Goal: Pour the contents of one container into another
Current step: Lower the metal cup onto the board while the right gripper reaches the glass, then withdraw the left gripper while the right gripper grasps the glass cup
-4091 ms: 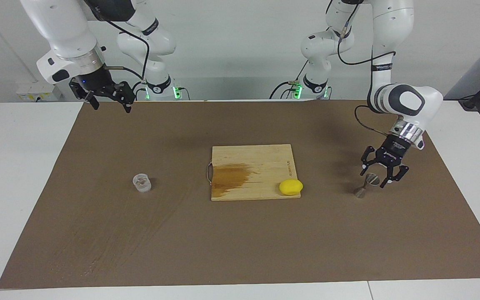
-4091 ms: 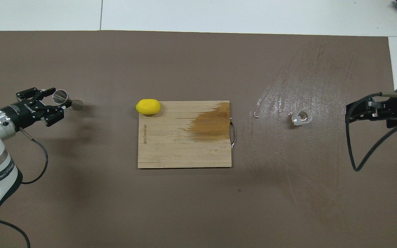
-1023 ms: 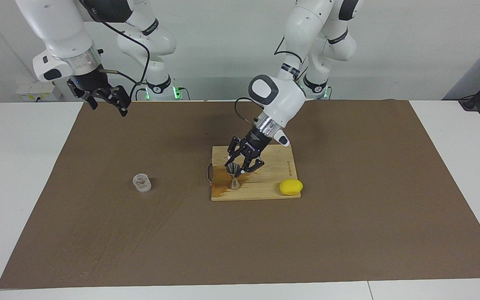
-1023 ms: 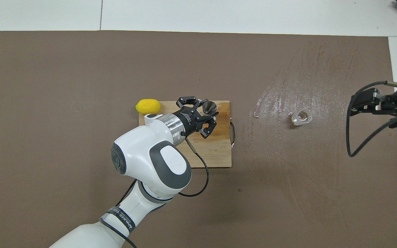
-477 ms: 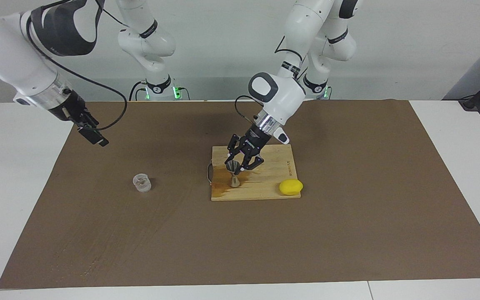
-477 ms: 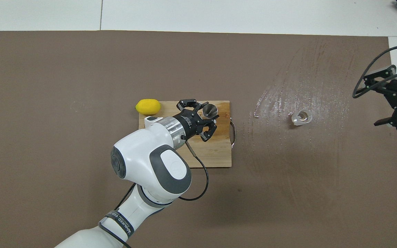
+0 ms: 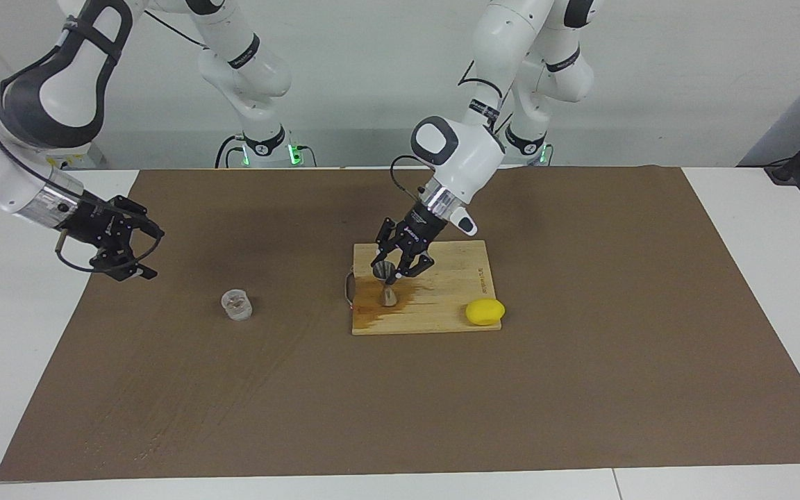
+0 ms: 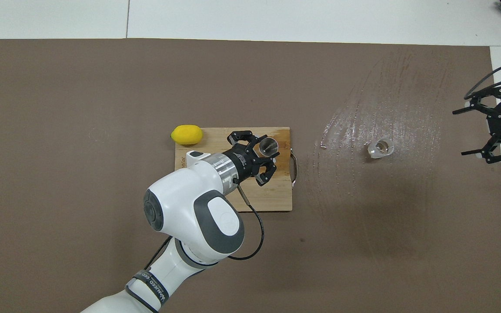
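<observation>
Left gripper (image 7: 392,276) down over the wooden cutting board (image 7: 442,278), fingers clamped tight on the steel jigger (image 7: 387,285) around its upper cone and waist. Jigger standing upright on the board, bottom cone sitting right on the dark wet-looking stain (image 7: 379,305) at the handle end. From overhead, open top cone of the jigger (image 8: 268,146) facing straight up, nestled between the black finger links. Left arm reaching in from its own corner, big white elbow joint hanging over the mat just short of the board.

Yellow lemon (image 7: 485,312) parked on the board's corner toward the left arm's end, on the edge farther from the robots, well apart from the jigger.

Small clear glass cup (image 7: 236,305) out on the brown mat (image 7: 580,389) toward the right arm's end, upright, nothing touching it. Shiny smeared streaks on the mat around it in the overhead shot (image 8: 363,117). Can't really tell how much is in it.

Right gripper (image 7: 135,250) up in the air over the edge of the mat at its own end, fingers spread wide with nothing between them, near the cup but clearly apart from it. Same in the overhead view (image 8: 472,132): 2 fingers splayed, pointing toward the cup.
</observation>
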### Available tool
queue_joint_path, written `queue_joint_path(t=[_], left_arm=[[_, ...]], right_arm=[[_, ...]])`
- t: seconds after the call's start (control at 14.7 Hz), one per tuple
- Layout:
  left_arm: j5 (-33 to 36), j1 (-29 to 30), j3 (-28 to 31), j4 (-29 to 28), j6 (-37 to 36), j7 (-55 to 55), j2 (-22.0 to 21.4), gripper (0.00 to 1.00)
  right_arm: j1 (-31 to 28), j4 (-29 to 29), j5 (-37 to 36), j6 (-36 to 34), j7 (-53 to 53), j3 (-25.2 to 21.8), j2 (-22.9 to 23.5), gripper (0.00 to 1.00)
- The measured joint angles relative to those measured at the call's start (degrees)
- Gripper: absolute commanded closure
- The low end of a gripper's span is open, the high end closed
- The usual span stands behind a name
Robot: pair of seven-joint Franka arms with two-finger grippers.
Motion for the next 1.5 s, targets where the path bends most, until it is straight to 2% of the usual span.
queue_joint_path(t=[0.14,0.2,0.27,0.61,0.89,1.02,1.16,1.5], left_arm=[[0.44,-0.07,0.04,-0.14,0.02,0.0,0.0,0.11],[0.59,-0.06,0.09,-0.15,0.03,0.0,-0.01,0.03],[0.65,-0.06,0.15,-0.15,0.04,0.0,-0.03,0.0],[1.6,0.36,0.72,-0.12,-0.3,-0.04,-1.27,0.0],[2.6,4.89,1.1,-0.06,-7.65,-0.1,-7.66,0.0],[8.54,9.53,1.4,-0.03,-11.62,-0.15,-10.27,0.0],[17.59,14.31,1.72,0.36,-13.75,-0.26,-11.55,0.0],[41.06,25.07,2.0,2.09,-16.0,-0.08,-11.86,0.0]], right_arm=[[-1.46,-1.9,2.79,2.36,0.01,-0.04,1.09,0.0],[-1.89,-2.94,4.22,3.88,0.01,-0.04,1.53,0.0],[-2.26,-4.1,5.41,5.44,0.04,-0.04,1.84,0.0],[-3.44,-8.32,9.99,8.54,1.77,-0.05,4.89,0.0],[-3.67,-9.66,14.83,12.11,-1.97,0.16,9.67,0.0],[-3.08,-11.05,17.64,14.67,-4.2,0.46,11.6,0.0],[-1.27,-12.51,19.82,17.21,-5.27,0.6,12.45,0.0],[1.94,-17.96,26.26,20.07,-10.61,0.67,12.45,0.0]])
